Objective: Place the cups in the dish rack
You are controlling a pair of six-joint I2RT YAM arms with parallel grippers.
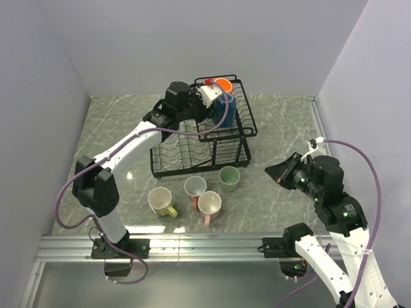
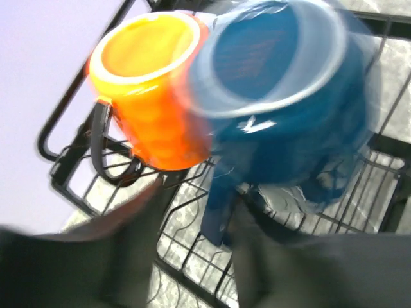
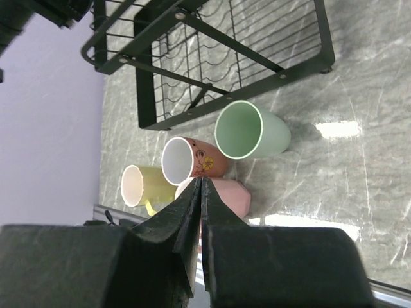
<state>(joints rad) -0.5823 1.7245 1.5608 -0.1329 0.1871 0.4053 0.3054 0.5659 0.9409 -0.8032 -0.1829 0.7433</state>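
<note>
In the raised upper basket of the black wire dish rack (image 1: 186,157) sit an orange cup (image 1: 224,84) and a blue cup (image 1: 225,110). My left gripper (image 1: 215,99) is at the blue cup. The blurred left wrist view shows its jaws apart around the blue cup's (image 2: 289,109) handle, with a gap on the orange cup's (image 2: 151,96) side. On the table in front of the rack stand a pale green cup (image 1: 229,178), a yellow cup (image 1: 160,201), a salmon flowered cup (image 1: 195,188) and a pink cup (image 1: 209,205). My right gripper (image 1: 273,172) hovers right of them, shut and empty.
The rack's lower tray (image 3: 212,58) with its plate slots holds nothing. Purple walls close in the grey marble-patterned table on the left, back and right. A metal rail (image 1: 192,242) runs along the near edge by the arm bases.
</note>
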